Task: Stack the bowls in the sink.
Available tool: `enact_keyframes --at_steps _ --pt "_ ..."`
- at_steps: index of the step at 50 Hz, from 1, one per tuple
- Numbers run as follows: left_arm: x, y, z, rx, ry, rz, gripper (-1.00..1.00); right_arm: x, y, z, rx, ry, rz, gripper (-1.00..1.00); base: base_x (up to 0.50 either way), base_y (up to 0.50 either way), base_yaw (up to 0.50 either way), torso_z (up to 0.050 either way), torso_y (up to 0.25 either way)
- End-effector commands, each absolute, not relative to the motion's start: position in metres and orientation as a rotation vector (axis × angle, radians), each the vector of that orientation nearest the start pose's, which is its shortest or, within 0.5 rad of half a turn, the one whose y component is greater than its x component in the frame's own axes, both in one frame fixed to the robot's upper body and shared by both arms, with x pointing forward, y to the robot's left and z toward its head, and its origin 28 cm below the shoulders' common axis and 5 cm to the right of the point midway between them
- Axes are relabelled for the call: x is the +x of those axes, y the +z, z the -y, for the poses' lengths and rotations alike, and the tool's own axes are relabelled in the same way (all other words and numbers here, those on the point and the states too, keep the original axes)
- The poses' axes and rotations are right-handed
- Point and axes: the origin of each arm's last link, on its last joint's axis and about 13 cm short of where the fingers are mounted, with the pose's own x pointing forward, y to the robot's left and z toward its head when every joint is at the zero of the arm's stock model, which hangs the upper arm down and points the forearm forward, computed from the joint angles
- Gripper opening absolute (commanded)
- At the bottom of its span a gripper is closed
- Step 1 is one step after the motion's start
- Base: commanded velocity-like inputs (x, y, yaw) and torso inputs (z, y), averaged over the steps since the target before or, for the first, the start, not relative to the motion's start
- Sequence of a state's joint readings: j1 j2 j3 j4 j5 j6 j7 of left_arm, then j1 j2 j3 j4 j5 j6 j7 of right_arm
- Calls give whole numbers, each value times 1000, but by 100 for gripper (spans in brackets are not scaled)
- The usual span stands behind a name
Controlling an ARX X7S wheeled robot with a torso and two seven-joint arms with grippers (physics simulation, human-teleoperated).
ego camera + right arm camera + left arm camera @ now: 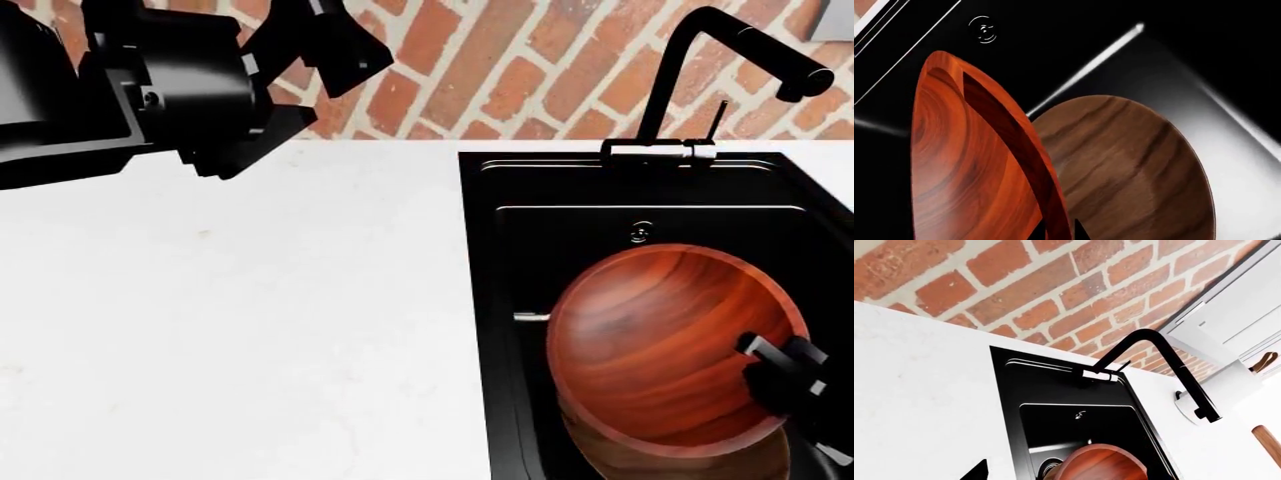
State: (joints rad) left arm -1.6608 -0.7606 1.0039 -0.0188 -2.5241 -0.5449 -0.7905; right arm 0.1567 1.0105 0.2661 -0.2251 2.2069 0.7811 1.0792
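In the head view my right gripper [787, 375] is shut on the rim of the smaller, glossy reddish-brown bowl [667, 340], which hangs tilted over the black sink [641, 190]. The right wrist view shows that rim [1021, 150] pinched between my fingertips. The larger light walnut bowl [1134, 170] lies below in the basin, and only its edge [694, 465] peeks out under the red bowl. My left gripper [320, 90] hovers high over the counter at the far left, open and empty. Both of its fingertips [979, 471] show in the left wrist view, along with the red bowl [1101, 465].
A tall black angular faucet [727, 50] stands behind the sink against the brick wall [507, 70]. White countertop [240, 320] stretches left of the basin. The overflow fitting [642, 232] sits on the basin's back wall, and the drain [1051, 466] shows beside the red bowl.
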Motion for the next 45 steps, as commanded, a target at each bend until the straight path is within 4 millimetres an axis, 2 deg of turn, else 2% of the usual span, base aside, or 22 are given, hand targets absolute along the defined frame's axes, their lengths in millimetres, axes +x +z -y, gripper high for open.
enact_keyframes --at_steps 1,12,29,30,45 --pt "263 380 -219 -567 -529 -482 100 186 203 243 583 -310 -721 -100 0 0 0 0 0" --pt "262 379 -219 -567 -527 -483 100 186 192 241 550 -312 -772 -100 0 0 0 0 0" --pt "262 375 -222 -579 -524 -482 100 184 200 242 346 -299 -888 -100 0 0 0 0 0" --pt "262 375 -222 -581 -525 -481 100 183 201 242 342 -298 -889 100 0 0 0 0 0" --pt "263 374 -223 -592 -533 -479 100 182 215 244 328 -309 -864 100 0 0 0 0 0"
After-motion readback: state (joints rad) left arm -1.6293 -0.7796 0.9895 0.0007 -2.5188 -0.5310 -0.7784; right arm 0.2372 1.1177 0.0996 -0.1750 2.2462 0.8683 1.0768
